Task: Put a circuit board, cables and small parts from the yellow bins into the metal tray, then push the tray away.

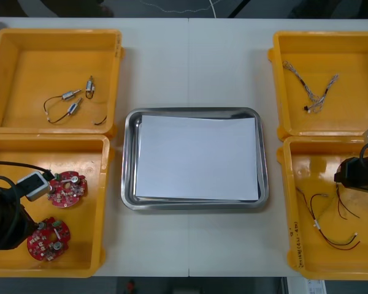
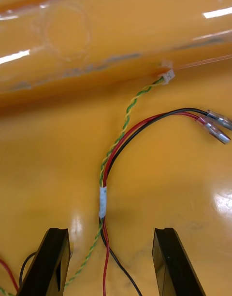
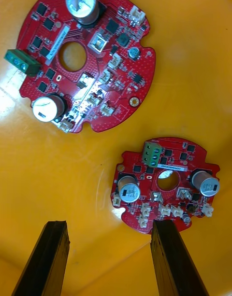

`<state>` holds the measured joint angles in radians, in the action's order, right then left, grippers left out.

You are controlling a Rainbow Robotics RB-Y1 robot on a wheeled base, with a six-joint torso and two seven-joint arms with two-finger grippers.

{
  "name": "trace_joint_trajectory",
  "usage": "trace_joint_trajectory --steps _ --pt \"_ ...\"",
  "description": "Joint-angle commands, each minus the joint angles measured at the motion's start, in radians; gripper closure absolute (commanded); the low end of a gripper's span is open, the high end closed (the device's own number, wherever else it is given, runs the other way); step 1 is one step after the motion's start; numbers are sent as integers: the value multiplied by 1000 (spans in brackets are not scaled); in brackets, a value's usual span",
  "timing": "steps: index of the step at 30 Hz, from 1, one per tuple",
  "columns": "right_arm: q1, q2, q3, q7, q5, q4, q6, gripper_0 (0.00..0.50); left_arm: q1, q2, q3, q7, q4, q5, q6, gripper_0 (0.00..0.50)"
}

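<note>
A: How do the fingers of the left gripper (image 3: 110,224) stand?

B: Wide apart, and they hold nothing. They hang above the floor of the near left yellow bin (image 1: 89,245). 1 red circuit board (image 3: 145,175) lies just beyond the fingertips, and a 2nd board (image 3: 116,83) lies farther off.

A: And the right gripper (image 2: 112,231)?

B: Its fingers are wide apart too, low in the near right yellow bin (image 1: 300,177). A bundle of red, black and green-yellow cables (image 2: 108,165) runs between them, not gripped. The metal tray (image 1: 130,184), white inside, sits on the counter (image 1: 190,61) between the bins.
</note>
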<state>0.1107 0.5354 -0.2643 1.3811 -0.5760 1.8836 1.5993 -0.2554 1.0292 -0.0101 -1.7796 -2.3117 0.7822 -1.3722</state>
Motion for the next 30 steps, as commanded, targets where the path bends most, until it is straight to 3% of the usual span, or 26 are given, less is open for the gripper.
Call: trace_joint_trajectory --steps 1,9,30 --pt "23 -5 45 -13 15 -34 -48 0 -10 37 -47 -15 -2 -21 35 0" --pt "21 -3 53 -16 18 -64 -52 0 27 34 -137 -14 66 -70 125 0" --pt "7 -5 96 -37 41 -66 -53 0 65 32 -185 -11 117 -98 159 0"
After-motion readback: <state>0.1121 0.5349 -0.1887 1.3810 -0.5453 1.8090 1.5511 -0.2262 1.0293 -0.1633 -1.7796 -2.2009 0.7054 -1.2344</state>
